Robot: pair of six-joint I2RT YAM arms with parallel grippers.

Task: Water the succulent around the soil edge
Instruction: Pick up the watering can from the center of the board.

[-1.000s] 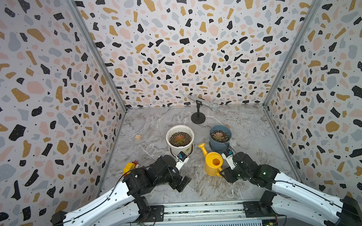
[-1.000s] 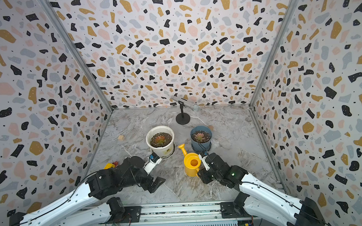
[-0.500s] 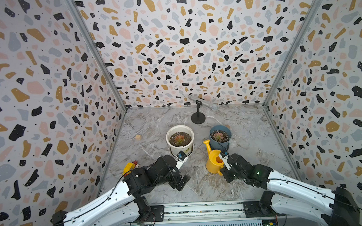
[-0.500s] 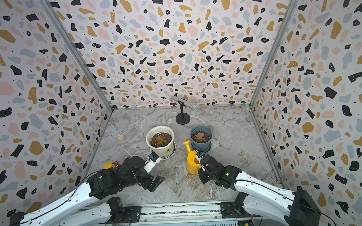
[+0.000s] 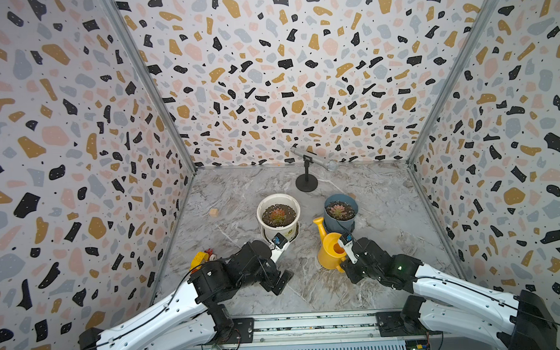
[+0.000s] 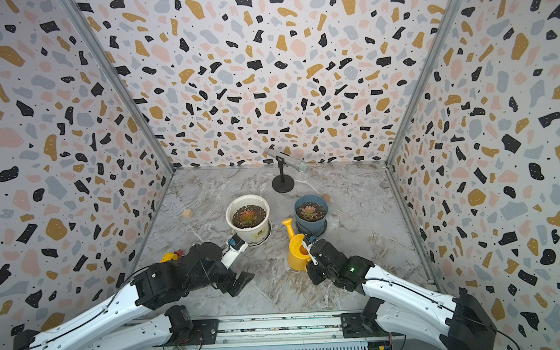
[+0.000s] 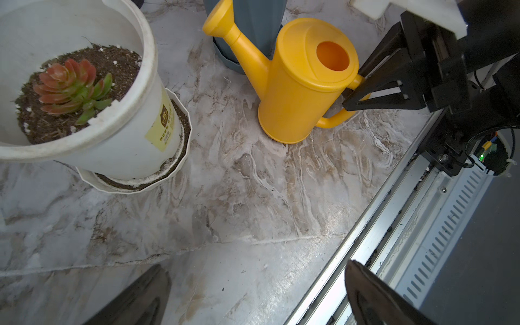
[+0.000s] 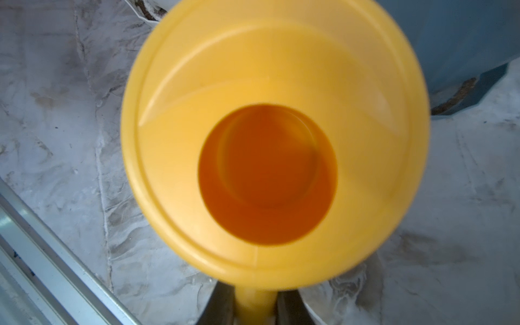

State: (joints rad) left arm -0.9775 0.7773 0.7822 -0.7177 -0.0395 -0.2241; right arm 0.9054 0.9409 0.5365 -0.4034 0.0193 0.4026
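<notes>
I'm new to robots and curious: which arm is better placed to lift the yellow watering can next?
The right one, probably. The right gripper is shut on the can by its handle, while the left gripper hangs open and empty over the table, apart from the can.

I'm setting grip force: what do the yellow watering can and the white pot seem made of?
The yellow watering can looks like moulded plastic, smooth with a soft sheen: uniform colour and moulded ridges on its top. The white pot also seems plastic, matte and scuffed: its thin rim is notched at one spot. Ceramic cannot be ruled out.
</notes>
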